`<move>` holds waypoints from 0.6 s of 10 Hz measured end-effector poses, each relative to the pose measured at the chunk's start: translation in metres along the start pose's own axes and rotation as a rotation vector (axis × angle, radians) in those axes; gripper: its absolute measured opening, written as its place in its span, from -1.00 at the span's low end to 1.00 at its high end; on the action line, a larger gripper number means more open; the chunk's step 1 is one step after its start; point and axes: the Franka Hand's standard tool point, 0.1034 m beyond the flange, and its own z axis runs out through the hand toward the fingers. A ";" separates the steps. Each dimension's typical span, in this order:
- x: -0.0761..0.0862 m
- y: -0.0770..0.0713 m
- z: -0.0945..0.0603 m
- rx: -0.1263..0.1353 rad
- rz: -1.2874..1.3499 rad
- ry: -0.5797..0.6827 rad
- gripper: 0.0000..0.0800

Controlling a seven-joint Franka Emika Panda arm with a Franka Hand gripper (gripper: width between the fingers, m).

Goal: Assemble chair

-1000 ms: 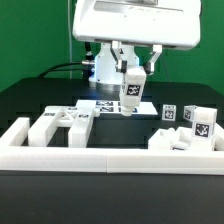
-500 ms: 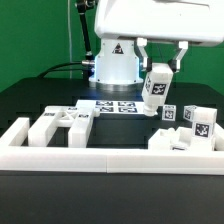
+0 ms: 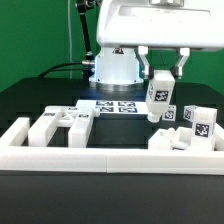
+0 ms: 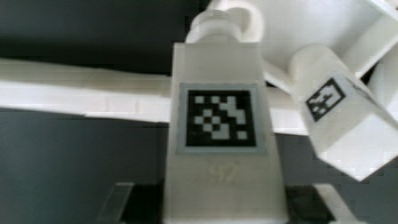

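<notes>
One tagged white bar (image 3: 159, 97) hangs upright off the table (image 3: 30, 100); the gripper (image 3: 161, 76) is clamped on it

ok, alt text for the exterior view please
The gripper holds a white tagged chair piece upright toward the exterior view's right, beside the marker board. Other chair parts lie on the black table at both sides, behind a low white border rail.

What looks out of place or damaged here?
Nothing stands out. The pincer holds a tagged white bar roughly upright above the loose parts on the exterior view's right; the other parts rest by the border rail, none visibly damaged.
</notes>
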 end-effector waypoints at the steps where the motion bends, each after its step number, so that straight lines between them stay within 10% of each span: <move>1: 0.000 0.001 0.000 -0.003 -0.003 0.011 -0.27; 6: -0.001 0.003 0.000 -0.048 -0.025 0.210 -0.27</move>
